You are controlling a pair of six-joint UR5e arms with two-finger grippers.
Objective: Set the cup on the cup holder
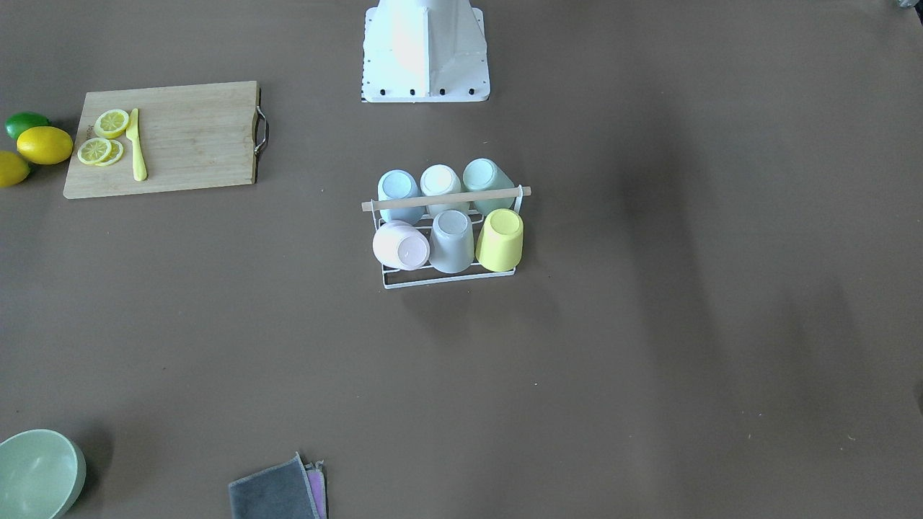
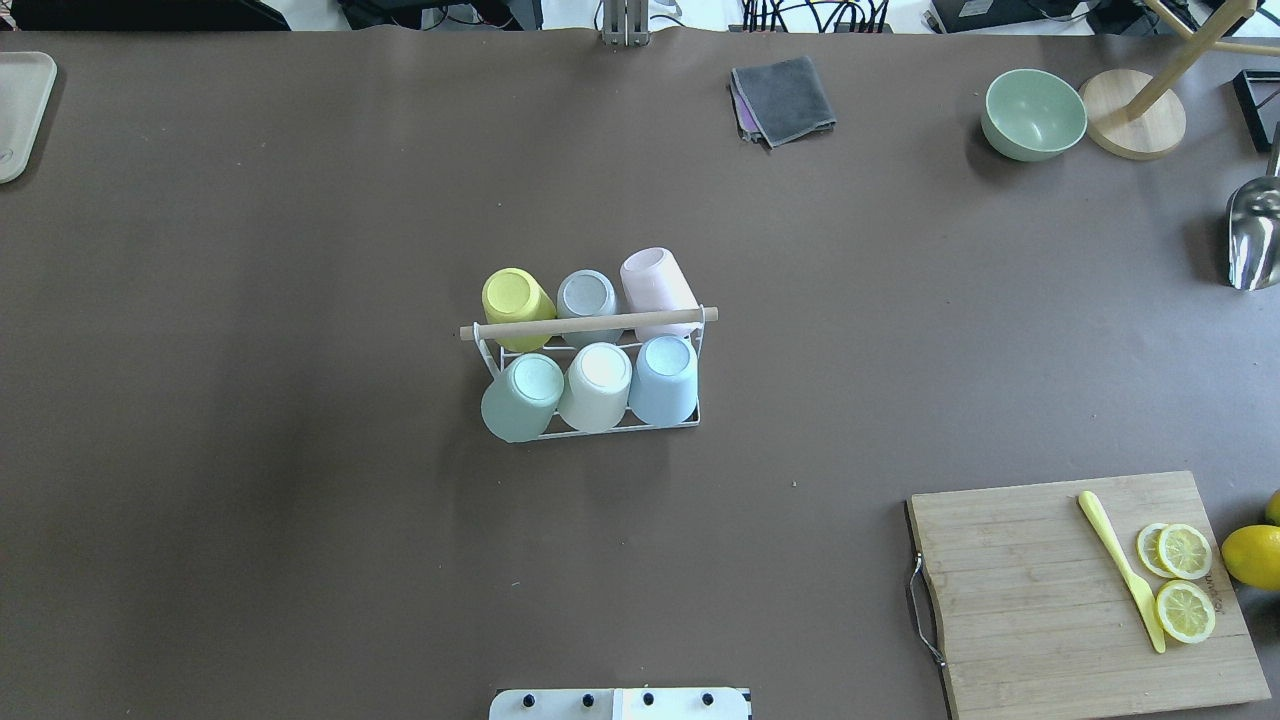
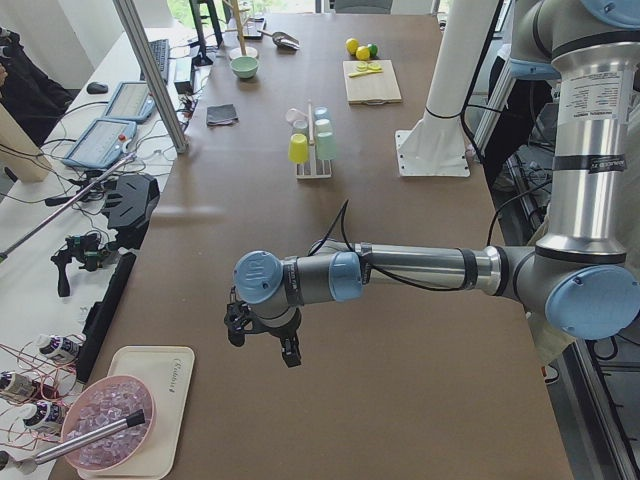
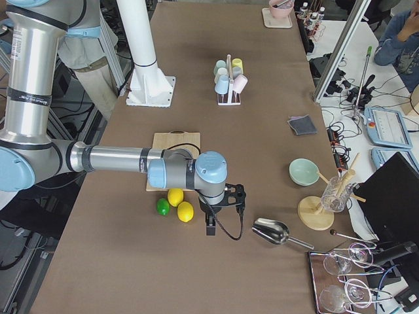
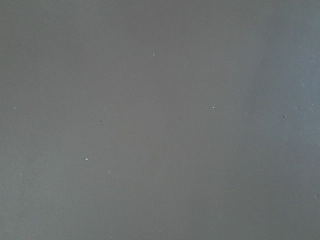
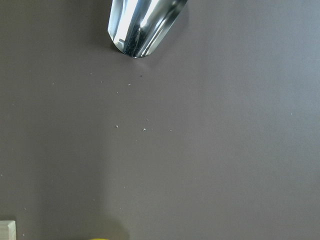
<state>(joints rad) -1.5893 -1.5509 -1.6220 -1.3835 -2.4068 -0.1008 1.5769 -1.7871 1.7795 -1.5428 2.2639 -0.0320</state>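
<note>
The cup holder is a white wire rack with a light wooden rod across its top, standing mid-table. Several pastel cups sit upside down on its prongs in two rows, among them a yellow cup, a pink cup and a blue cup. The rack also shows in the left side view and the right side view. My left gripper hangs over bare table far from the rack. My right gripper hangs near the lemons. Both are open.
A wooden cutting board holds lemon slices and a yellow knife. Lemons and a lime lie beside it. A metal scoop, a green bowl, a grey cloth and the robot base are around.
</note>
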